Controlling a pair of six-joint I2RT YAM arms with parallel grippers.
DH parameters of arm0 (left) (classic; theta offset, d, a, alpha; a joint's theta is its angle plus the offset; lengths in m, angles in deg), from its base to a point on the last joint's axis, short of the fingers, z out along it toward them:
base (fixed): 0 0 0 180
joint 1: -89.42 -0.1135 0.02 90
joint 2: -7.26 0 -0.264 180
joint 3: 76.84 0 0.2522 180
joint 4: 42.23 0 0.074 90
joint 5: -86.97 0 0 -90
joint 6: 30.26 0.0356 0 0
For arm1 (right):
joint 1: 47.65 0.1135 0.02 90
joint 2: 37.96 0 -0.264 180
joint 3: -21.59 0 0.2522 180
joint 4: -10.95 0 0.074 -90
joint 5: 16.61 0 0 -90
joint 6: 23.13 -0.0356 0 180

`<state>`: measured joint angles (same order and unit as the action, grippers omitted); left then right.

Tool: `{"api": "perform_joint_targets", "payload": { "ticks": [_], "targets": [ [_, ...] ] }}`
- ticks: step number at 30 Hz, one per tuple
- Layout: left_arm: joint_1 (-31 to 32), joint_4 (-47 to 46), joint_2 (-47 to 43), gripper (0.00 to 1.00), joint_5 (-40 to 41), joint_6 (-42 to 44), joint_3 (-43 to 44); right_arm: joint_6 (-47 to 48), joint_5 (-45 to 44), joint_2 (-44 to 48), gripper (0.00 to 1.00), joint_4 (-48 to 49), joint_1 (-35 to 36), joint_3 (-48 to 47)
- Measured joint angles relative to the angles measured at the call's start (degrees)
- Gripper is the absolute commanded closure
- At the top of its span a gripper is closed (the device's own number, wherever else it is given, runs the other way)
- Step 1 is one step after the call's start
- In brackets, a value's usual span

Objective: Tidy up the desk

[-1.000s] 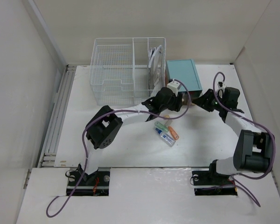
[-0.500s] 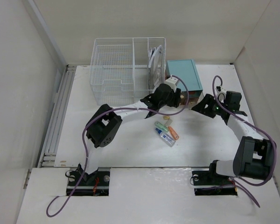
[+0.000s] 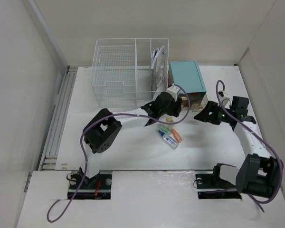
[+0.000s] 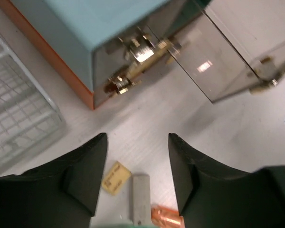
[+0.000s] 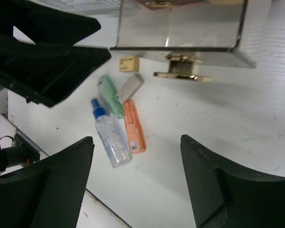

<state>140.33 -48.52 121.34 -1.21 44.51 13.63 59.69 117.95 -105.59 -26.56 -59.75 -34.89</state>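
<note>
The desk (image 3: 109, 142) fills the middle of the top view, walled in white, with a ribbed rail (image 3: 57, 118) along its left edge. At its back stand a wire basket (image 3: 115, 76) and, just beside it on the right, a teal box (image 3: 186, 76). The box's clear drawer (image 5: 180, 23) is pulled out toward the arms, with a brass handle (image 5: 180, 74) on its front. Near the desk's middle lie a bottle (image 5: 109, 137), a green case (image 5: 109, 95), an orange case (image 5: 134, 126), a grey piece (image 5: 130, 87) and a tan tag (image 5: 128, 63), clustered together. The left gripper (image 4: 137, 137) hangs over the tag, facing the drawer, jaws about half apart and empty. The right gripper (image 5: 136, 139), near the drawer's front, has its jaws spread wide, holding nothing.
</note>
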Motion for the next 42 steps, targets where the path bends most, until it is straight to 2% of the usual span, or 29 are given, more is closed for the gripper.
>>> {"api": "perform_joint_targets", "payload": {
  "ticks": [3, 4, 6, 8, 10, 11, 12, 13, 14, 15, 16, 17, 18, 19, 20, 21, 23, 25, 29, 33, 36, 42],
  "targets": [
    [2.0, 0.2, -5.0, 0.45, 0.6, 0.2, -4.7, 1.3, 1.1, 2.7, 0.30, -2.7, 0.0, -0.5],
    [2.7, -0.1, -6.7, 0.43, 0.8, 0.2, -5.9, 1.7, 1.4, 3.6, 0.40, -3.3, 0.0, -0.7],
    [4.7, -0.3, -11.3, 0.42, 1.7, 0.2, -8.8, 2.6, 1.8, 5.7, 0.50, -4.0, 0.0, -1.0],
    [6.7, -0.5, -16.2, 0.42, 2.8, 0.2, -11.5, 3.8, 1.9, 8.1, 0.83, -4.4, 0.0, -1.4],
    [8.7, 0.1, -20.9, 0.45, 4.0, 0.1, -13.6, 4.9, 1.8, 10.2, 0.98, -4.5, 0.2, -2.1],
    [9.6, 0.1, -23.0, 0.50, 4.7, -0.3, -14.6, 5.3, 1.4, 11.0, 1.00, -4.5, 0.6, -2.5],
    [10.4, 0.3, -25.0, 0.57, 5.4, -0.7, -15.6, 6.1, 1.2, 11.5, 1.00, -4.4, 1.4, -3.0],
    [11.1, 0.8, -26.8, 0.88, 6.5, -1.2, -16.8, 6.9, 1.1, 11.6, 1.00, -4.3, 2.6, -3.6],
    [11.8, 1.1, -28.5, 1.00, 7.6, -2.1, -18.3, 7.8, 0.4, 11.4, 0.99, -4.3, 4.3, -4.3],
    [12.4, 1.7, -30.0, 1.00, 8.7, -2.8, -19.8, 8.8, -0.4, 11.0, 0.90, -4.3, 6.5, -5.2],
    [13.2, 2.9, -31.5, 1.00, 9.9, -3.6, -21.6, 10.1, -1.3, 10.3, 0.76, -4.3, 9.4, -6.1],
    [13.9, 4.1, -32.8, 1.00, 11.5, -4.7, -23.4, 11.3, -2.3, 9.6, 0.60, -4.2, 12.1, -6.8],
    [14.6, 5.0, -34.0, 1.00, 12.9, -5.9, -25.4, 12.7, -3.5, 9.1, 0.40, -3.8, 15.2, -7.3],
    [15.3, 6.0, -35.2, 0.99, 14.0, -7.4, -27.4, 13.9, -4.7, 8.6, 0.38, -3.7, 17.7, -7.5],
    [16.1, 7.3, -36.6, 0.87, 15.4, -9.2, -29.8, 15.7, -6.0, 8.0, 0.38, -3.3, 21.1, -7.5],
    [16.8, 8.5, -38.4, 0.54, 16.7, -11.0, -32.4, 16.7, -7.3, 7.3, 0.39, -3.0, 23.9, -7.5],
    [18.2, 11.6, -43.1, 0.38, 18.7, -15.1, -37.5, 18.3, -11.0, 5.3, 0.39, -2.9, 30.0, -8.0],
    [19.3, 14.3, -48.5, 0.29, 20.7, -19.1, -41.2, 19.5, -14.6, 2.3, 0.39, -2.9, 35.7, -9.2],
    [20.9, 18.3, -61.0, 0.27, 24.0, -26.4, -45.7, 20.5, -20.6, -3.6, 0.39, -3.2, 43.7, -11.3],
    [21.5, 21.2, -70.0, 0.27, 26.2, -30.8, -47.3, 20.7, -26.1, -9.7, 0.39, -4.4, 46.4, -14.0],
    [21.7, 24.1, -72.9, 0.27, 27.8, -32.9, -47.6, 20.8, -29.6, -14.2, 0.39, -5.6, 47.9, -16.1],
    [21.7, 29.1, -73.0, 0.29, 29.4, -34.8, -47.9, 22.3, -34.1, -22.1, 0.41, -9.8, 51.8, -20.1]
  ]
}}
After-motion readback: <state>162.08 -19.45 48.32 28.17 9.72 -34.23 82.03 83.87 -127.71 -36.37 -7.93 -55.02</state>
